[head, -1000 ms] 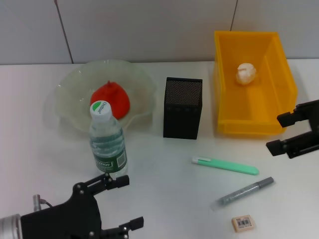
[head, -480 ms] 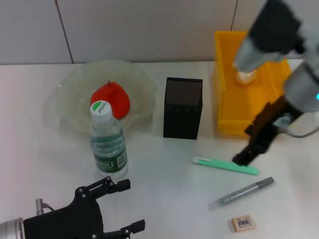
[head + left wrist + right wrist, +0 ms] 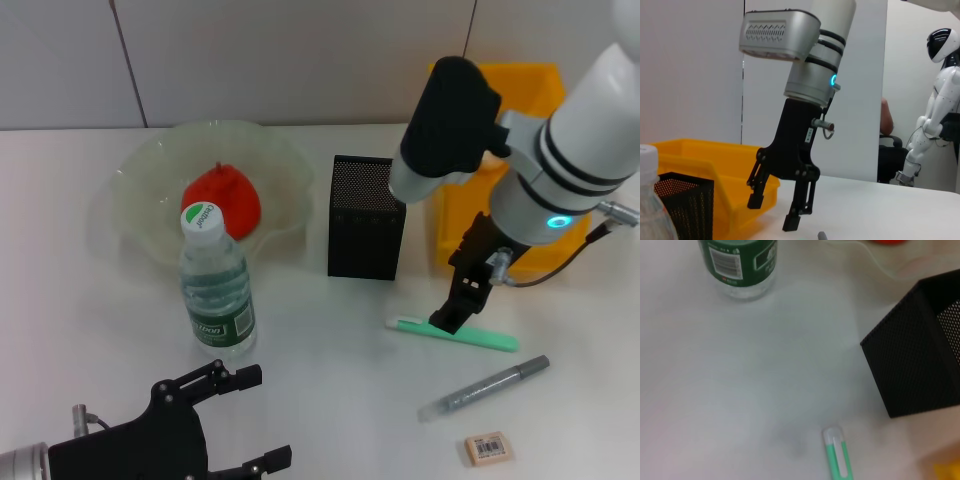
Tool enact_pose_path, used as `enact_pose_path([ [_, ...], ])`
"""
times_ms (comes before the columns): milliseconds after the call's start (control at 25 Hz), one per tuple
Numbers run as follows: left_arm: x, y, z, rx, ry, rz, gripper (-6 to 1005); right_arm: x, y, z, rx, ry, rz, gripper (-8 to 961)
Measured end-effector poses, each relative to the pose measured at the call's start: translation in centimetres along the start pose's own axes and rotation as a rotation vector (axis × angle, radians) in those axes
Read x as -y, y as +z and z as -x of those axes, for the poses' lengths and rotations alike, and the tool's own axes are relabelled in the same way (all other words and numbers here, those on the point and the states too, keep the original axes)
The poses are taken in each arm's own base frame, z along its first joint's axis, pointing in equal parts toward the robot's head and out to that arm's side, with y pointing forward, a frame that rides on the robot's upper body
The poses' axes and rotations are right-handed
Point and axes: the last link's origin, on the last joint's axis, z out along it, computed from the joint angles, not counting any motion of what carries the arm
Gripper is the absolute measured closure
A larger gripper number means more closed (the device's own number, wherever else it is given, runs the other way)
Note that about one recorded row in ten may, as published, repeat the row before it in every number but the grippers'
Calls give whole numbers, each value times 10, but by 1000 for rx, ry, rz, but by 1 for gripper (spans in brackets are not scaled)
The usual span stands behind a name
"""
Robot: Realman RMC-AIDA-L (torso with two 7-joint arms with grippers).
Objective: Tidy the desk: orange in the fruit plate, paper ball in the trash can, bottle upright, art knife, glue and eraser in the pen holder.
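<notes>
My right gripper [image 3: 458,305] hangs open just above the middle of the green art knife [image 3: 452,333], its fingers apart in the left wrist view [image 3: 774,212]. The knife [image 3: 837,452] lies flat in front of the black mesh pen holder [image 3: 366,216]. A grey glue stick [image 3: 485,387] and the tan eraser [image 3: 489,448] lie nearer me. The orange [image 3: 222,198] rests in the fruit plate [image 3: 140,170]. The bottle [image 3: 215,285] stands upright. My right arm hides the paper ball inside the yellow trash can [image 3: 535,80]. My left gripper [image 3: 258,415] is open at the near left edge.
The pen holder [image 3: 920,355] stands close beside the knife, and the trash can is right behind my right arm. The bottle [image 3: 739,265] stands between the plate and my left gripper. A white humanoid robot [image 3: 935,110] stands far off beyond the table.
My right arm swung in from the right edge, across the trash can, and came down over the art knife. My left gripper stayed in place near the bottle.
</notes>
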Motion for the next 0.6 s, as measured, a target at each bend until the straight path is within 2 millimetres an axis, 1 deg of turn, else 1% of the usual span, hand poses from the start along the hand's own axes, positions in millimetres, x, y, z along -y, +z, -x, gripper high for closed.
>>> enact_pose_path([
  [120,0,0,0,0,1,0,173,-2,5,2,-2,-4,6,147],
  [280,0,0,0,1,1,0,173,-9,15,4,-3,-32,17,152],
  [560,0,0,0,1,1,0,173,-10,25,3,-9,-24,26,161],
  [600,1,0,0,2,1,0,173,-9,27,3,-5,-21,24,193],
])
